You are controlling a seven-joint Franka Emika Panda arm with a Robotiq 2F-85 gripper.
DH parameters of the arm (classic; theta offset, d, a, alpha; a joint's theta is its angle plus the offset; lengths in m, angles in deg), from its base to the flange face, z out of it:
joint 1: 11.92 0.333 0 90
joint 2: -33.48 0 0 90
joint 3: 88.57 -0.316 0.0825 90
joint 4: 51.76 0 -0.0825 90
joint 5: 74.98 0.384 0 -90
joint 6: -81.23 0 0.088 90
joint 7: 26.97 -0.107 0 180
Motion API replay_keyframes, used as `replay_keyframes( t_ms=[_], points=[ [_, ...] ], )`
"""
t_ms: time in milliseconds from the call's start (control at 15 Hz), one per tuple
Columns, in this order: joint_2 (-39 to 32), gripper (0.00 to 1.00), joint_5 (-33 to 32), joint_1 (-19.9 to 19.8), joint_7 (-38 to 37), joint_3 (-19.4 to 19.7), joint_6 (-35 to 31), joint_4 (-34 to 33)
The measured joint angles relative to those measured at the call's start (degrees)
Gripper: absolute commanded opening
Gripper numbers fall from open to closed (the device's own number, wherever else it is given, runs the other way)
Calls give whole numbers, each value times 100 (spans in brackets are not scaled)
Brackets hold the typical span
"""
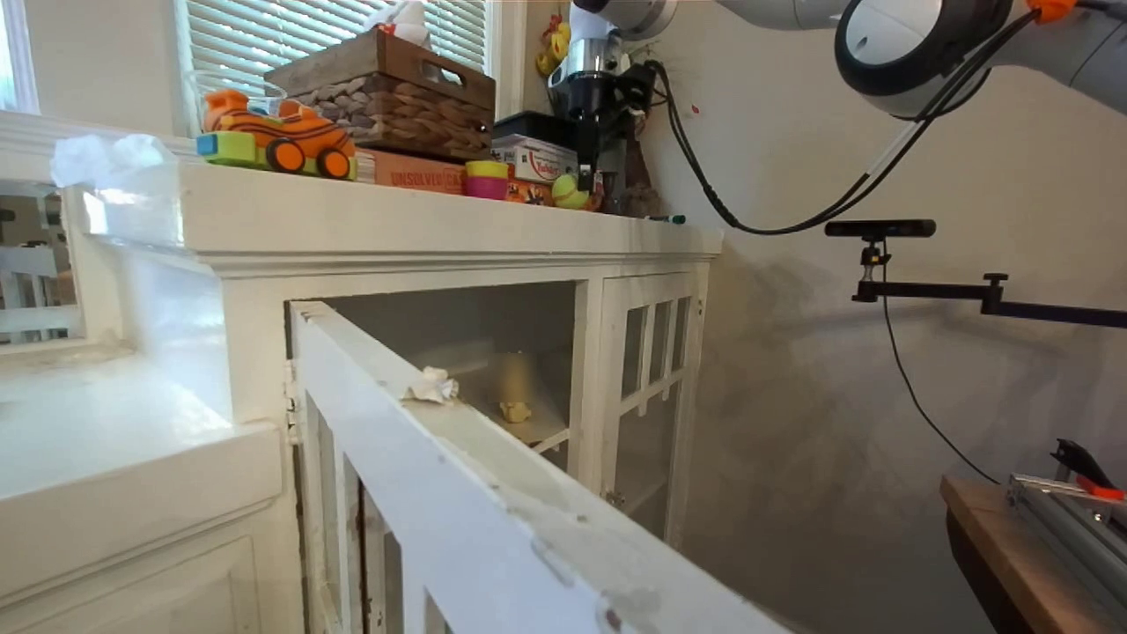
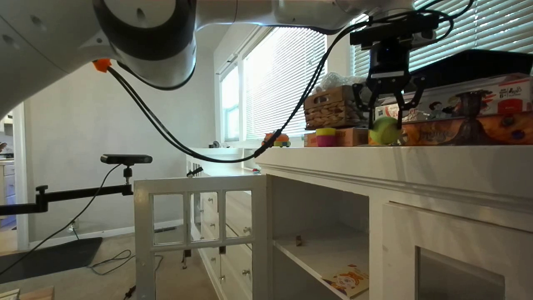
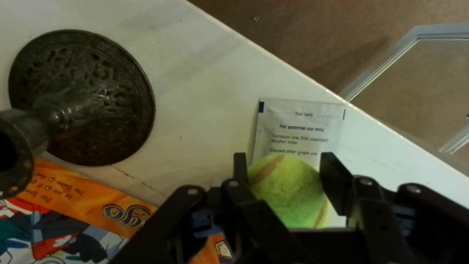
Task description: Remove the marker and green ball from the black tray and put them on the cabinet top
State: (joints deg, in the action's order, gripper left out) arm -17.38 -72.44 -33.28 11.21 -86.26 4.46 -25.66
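The green ball point(image 3: 287, 190), a yellow-green tennis ball, is between my gripper's fingers point(image 3: 280, 172), which touch both its sides. The gripper point(image 2: 385, 121) is shut on the ball point(image 2: 385, 131) low over the white cabinet top point(image 2: 333, 160); whether it touches the surface I cannot tell. In an exterior view one finger partly covers the ball point(image 1: 566, 194). The marker point(image 1: 666, 218), dark with a teal end, lies on the cabinet top point(image 1: 423, 211) near its far right end; it does not show in the wrist view. The black tray point(image 1: 534, 129) sits on stacked game boxes, also seen in an exterior view point(image 2: 479, 62).
A dark metal candlestick point(image 3: 84, 99) stands close by. An alcohol wipe packet point(image 3: 298, 126) lies by the ball, near the cabinet's edge. Game boxes point(image 2: 470, 100), yellow and pink cups point(image 1: 486, 179), a wicker basket point(image 1: 396, 106) and an orange toy point(image 1: 277, 136) line the back.
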Motion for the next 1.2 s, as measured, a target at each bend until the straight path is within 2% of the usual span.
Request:
replay_keyframes(
  t_ms=[267, 333, 400, 600, 1200],
  points=[
    [-1, 27, -23, 14, 0, 15, -3, 0],
    [-1, 77, -33, 19, 0, 19, -3, 0],
    [-1, 80, -46, 26, 0, 22, -3, 0],
    [-7, 99, -90, 53, -52, 46, -3, 0],
    [-9, 100, -159, 101, -75, 73, -3, 0]
  ],
)
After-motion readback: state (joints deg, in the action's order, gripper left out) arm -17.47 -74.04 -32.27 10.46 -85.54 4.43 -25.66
